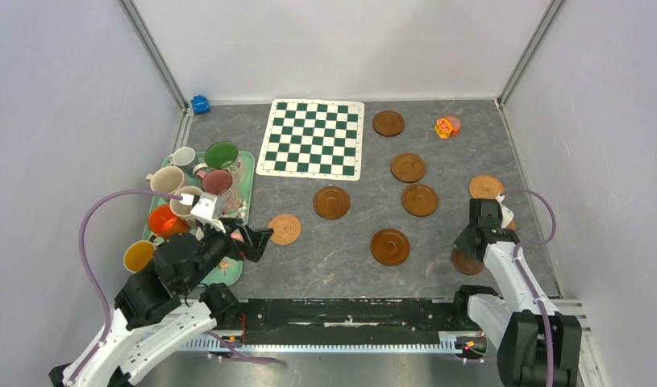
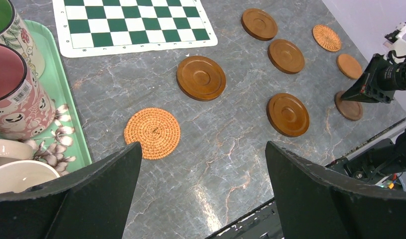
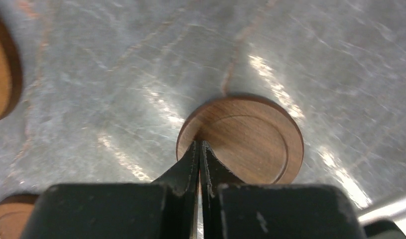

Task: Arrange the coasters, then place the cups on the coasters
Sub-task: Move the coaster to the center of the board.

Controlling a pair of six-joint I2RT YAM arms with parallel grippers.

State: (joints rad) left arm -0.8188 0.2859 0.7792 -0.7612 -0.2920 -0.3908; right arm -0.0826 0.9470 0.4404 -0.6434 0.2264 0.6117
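Only the right one reaches downward: left end effector (image 2: pixel 203 147) splayed, right end effector (image 3: pixel 200 144) clenched against a coaster (image 3: pixel 248 134).

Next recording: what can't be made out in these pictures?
- Top view: the right arm covers most of the coaster under it.
- Right wrist view: the shut right gripper overlaps that coaster's rim; pinching or only pressing, unclear.
- Left wrist view: cups on the tray are cut off by the left edge.
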